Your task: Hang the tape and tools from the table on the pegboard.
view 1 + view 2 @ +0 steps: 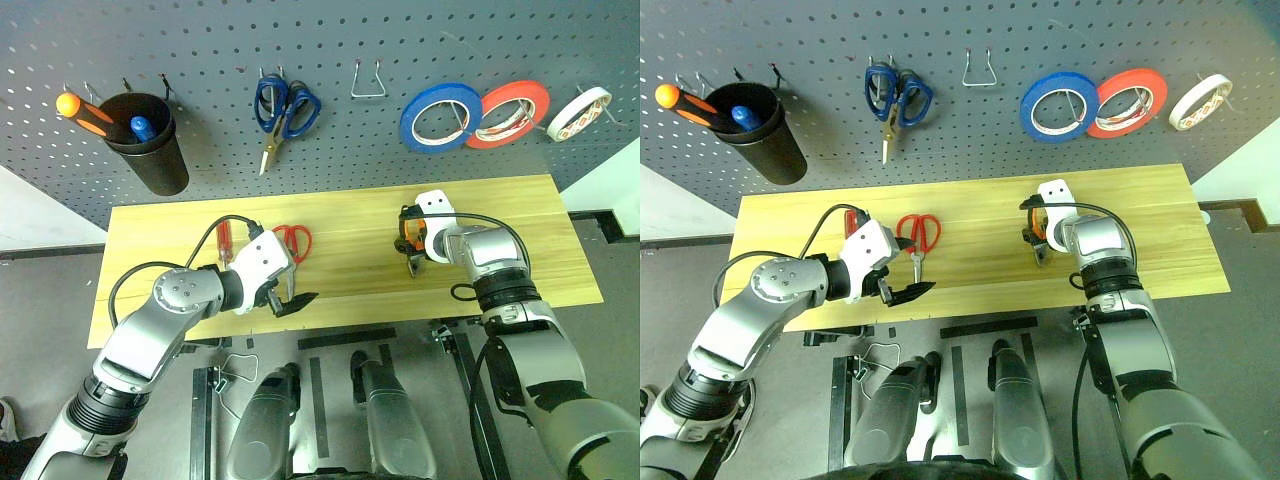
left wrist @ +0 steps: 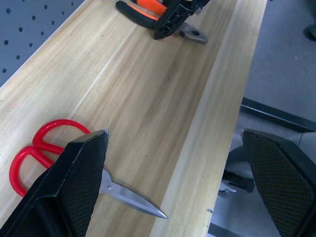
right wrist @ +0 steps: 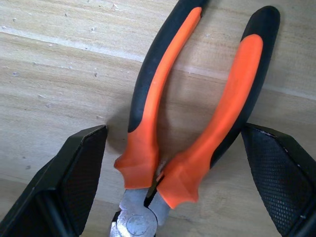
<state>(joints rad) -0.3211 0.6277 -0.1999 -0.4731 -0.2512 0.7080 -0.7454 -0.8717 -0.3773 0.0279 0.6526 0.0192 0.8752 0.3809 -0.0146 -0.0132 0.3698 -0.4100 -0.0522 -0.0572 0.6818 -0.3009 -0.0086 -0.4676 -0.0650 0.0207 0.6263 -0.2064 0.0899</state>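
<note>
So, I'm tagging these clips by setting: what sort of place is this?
Probably a workshop or tool bench. A grey pegboard carries hooks with blue-handled scissors and rolls of tape, and a wooden table below holds pliers and red scissors.

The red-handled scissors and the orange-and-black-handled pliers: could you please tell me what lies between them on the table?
Nothing: only bare light yellow wooden tabletop separates the red-handled scissors from the orange-and-black-handled pliers, as the left eye view shows.
</note>
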